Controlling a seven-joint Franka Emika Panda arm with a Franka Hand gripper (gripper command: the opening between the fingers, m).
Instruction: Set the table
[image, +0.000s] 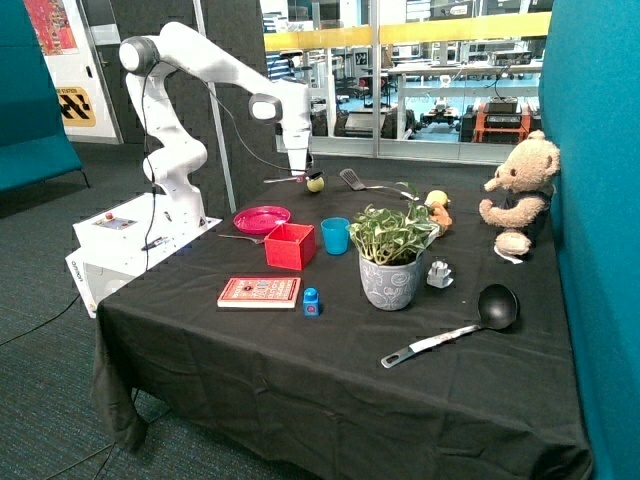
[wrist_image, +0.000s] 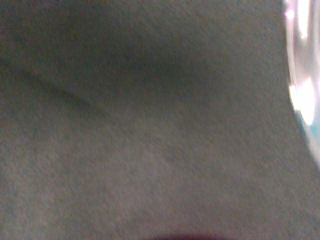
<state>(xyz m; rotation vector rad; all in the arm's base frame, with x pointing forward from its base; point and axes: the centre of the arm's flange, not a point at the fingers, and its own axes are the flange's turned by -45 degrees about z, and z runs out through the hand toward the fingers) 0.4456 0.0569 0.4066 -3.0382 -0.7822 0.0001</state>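
My gripper (image: 301, 172) hangs low over the far side of the black-clothed table (image: 300, 390), behind a pink plate (image: 261, 218). A thin silver utensil (image: 281, 180) sticks out sideways at the gripper's tip; it is held. A yellow-green ball (image: 315, 184) sits right beside the gripper. Another silver utensil (image: 238, 238) lies next to the plate, and a blue cup (image: 335, 235) stands nearby. The wrist view shows only dark cloth (wrist_image: 150, 125) and a shiny blurred edge (wrist_image: 302, 90).
A red box (image: 290, 246) stands between plate and cup. A grey spatula (image: 352, 180), a potted plant (image: 390, 270), a ladle (image: 480, 315), a red book (image: 259, 292), a small blue block (image: 311, 302) and a teddy bear (image: 520, 195) are spread over the table.
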